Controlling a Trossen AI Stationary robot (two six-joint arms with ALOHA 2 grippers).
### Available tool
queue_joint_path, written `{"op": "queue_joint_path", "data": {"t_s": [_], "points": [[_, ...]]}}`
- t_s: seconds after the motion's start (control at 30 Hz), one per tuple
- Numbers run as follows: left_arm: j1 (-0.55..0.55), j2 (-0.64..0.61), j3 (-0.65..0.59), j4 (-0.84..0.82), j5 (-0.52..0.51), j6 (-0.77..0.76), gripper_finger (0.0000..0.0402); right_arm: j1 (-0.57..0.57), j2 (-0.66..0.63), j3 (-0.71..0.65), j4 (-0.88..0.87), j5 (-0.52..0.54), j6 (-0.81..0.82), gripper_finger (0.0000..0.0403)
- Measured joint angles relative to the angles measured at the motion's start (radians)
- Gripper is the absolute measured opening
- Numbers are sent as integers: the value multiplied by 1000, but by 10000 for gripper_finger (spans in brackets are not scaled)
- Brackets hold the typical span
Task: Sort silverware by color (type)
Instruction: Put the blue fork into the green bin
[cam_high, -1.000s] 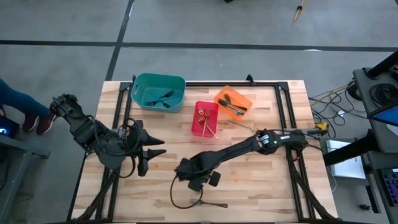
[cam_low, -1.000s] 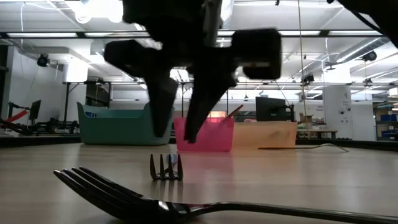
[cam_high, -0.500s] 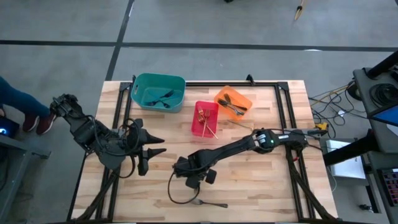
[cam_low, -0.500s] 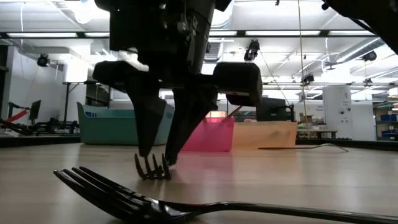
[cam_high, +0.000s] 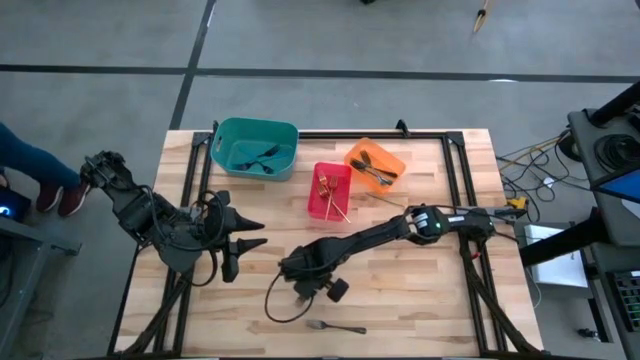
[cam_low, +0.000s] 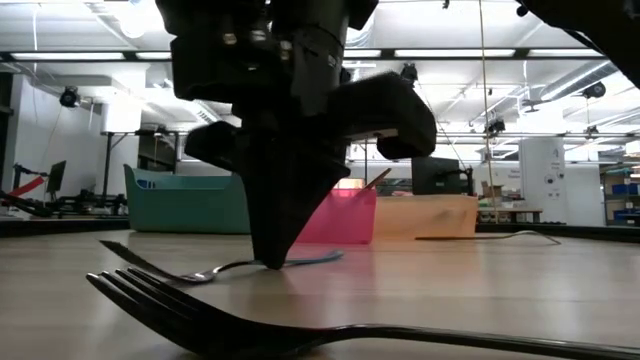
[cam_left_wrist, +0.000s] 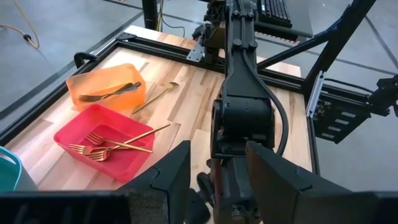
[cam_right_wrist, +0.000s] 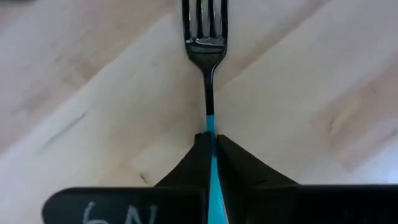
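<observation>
Right tool (cam_right_wrist: 210, 144) clamped on the blue-handled fork (cam_right_wrist: 207, 50) lying on the tabletop (cam_high: 420, 290) toward the front edge from the red bin (cam_high: 331, 190); lift straight, keep grip centred on handle; left tool (cam_left_wrist: 214, 168) idle, fingers apart.

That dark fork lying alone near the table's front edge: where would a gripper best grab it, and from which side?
Probably mid-handle, from straight above. The dark fork lies flat on the table, so only its thin handle's two long edges offer a pinch. The right gripper holds the blue-handled fork that way; the left gripper waits.
</observation>
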Motion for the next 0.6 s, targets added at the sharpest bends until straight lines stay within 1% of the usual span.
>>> {"op": "queue_joint_path", "data": {"t_s": [0.1, 0.3, 0.47, 0.6], "points": [[0, 0, 0, -1, 0, 0, 134, -7, -1, 4, -1, 0, 146, 9], [0, -4, 0, -11, -1, 0, 134, -13, -41, 1, -18, 26, 361, 8], [0, -36, 0, -28, 0, -39, 134, -13, -129, 0, -33, 142, 562, 8], [0, -81, 0, -26, 0, -65, 134, 3, -191, -15, -34, 279, 685, 8]]}}
